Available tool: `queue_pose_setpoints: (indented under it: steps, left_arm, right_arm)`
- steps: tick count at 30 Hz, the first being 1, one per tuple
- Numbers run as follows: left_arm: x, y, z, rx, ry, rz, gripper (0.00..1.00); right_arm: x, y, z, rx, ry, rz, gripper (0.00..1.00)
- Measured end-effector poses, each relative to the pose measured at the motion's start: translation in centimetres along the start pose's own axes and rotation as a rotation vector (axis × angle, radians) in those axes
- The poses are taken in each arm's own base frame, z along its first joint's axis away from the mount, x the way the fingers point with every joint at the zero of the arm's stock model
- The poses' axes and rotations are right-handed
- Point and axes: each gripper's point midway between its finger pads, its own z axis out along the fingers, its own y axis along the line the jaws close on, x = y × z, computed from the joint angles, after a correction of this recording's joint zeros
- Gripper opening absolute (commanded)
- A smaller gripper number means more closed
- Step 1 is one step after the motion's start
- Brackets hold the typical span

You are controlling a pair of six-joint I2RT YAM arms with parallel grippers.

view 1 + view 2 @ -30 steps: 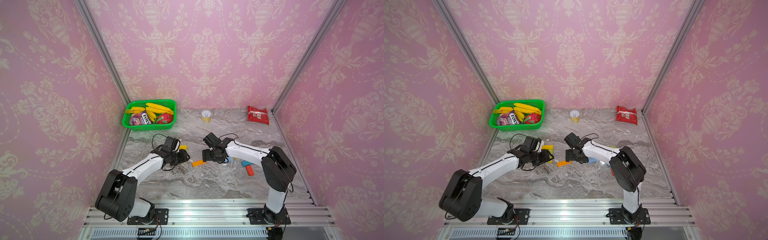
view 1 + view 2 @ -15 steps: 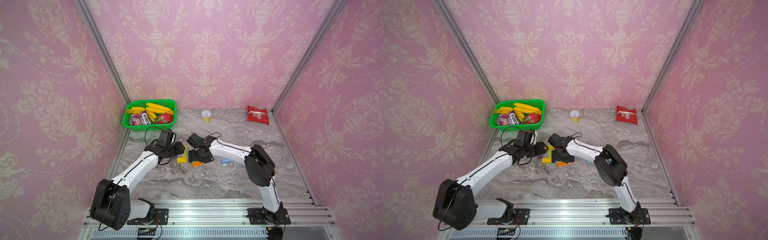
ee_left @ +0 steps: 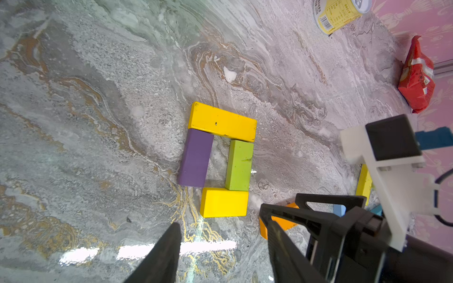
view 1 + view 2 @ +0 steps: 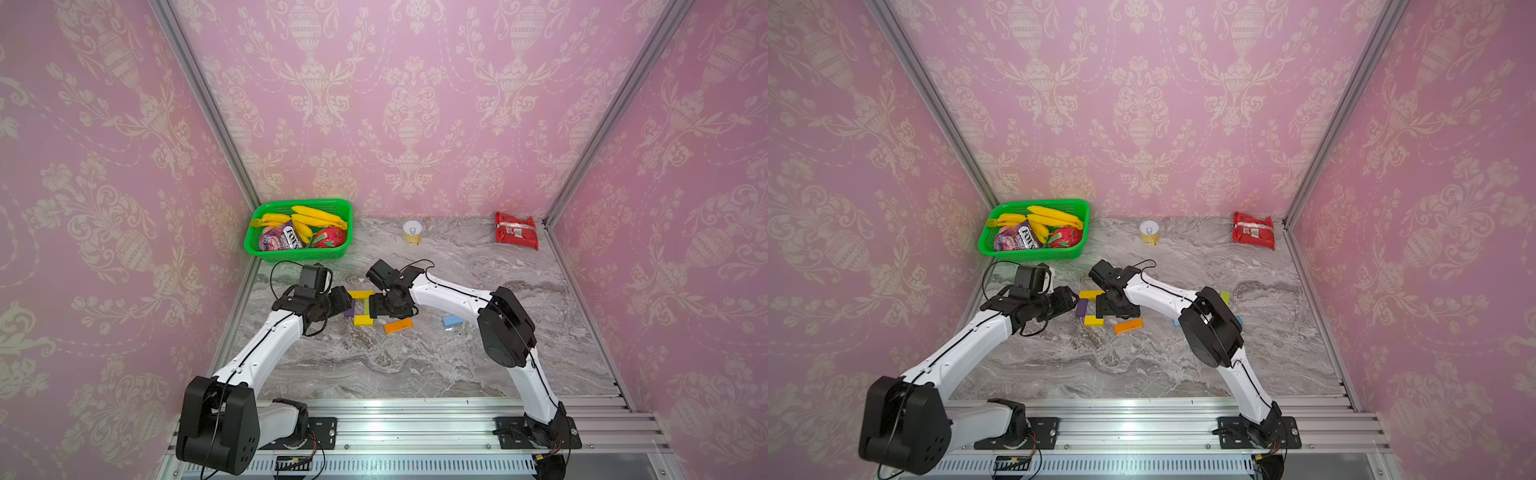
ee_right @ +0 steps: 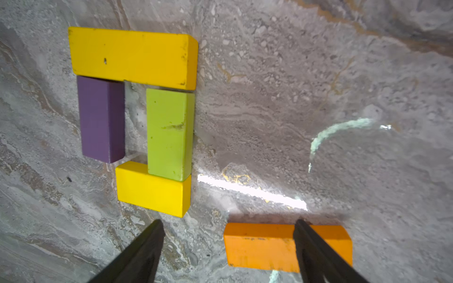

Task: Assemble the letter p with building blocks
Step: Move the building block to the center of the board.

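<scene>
Both arms have moved over the last second, and the right pincer (image 5: 229, 221) has swung toward the robot's left. It now hangs right by the block loop instead of out near the light blue block (image 4: 452, 321). The loop looks done to me: long yellow block (image 5: 132, 56) on the far side, purple block (image 5: 100, 117) and lime green block (image 5: 169, 132) as the sides, short yellow block (image 5: 152, 188) closing it, all flat on the table (image 5: 318, 85). A p still needs its stem, and the orange block (image 5: 259, 247) looks like the candidate. It lies just beside the short yellow one, not touching, on the robot's side of the right pincer, which is the nearer one. The catch is that its long axis runs along the line between the two fingers. One finger sits in front of it and the other is over bare table, so I'd guess the wrist needs a quarter turn first. Both pincers are apart and empty. The left pincer (image 3: 220, 219) hovers on the purple side, farther off.
</scene>
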Motion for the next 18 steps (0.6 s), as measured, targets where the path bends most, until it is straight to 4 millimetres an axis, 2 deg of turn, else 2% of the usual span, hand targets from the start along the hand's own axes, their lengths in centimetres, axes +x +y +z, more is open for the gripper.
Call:
queue_pose_setpoints:
  steps: [8,18]
  left_arm:
    - [0.2,0.1,0.1,-0.002,0.004,0.000,0.60]
    - [0.0,0.3,0.1,-0.006,0.001,-0.007,0.60]
  right_arm:
    - [1.1,-2.5,-0.1,0.130,0.011,-0.011,0.85]
    - [-0.2,-3.6,-0.7,0.227,-0.036,-0.025,0.85]
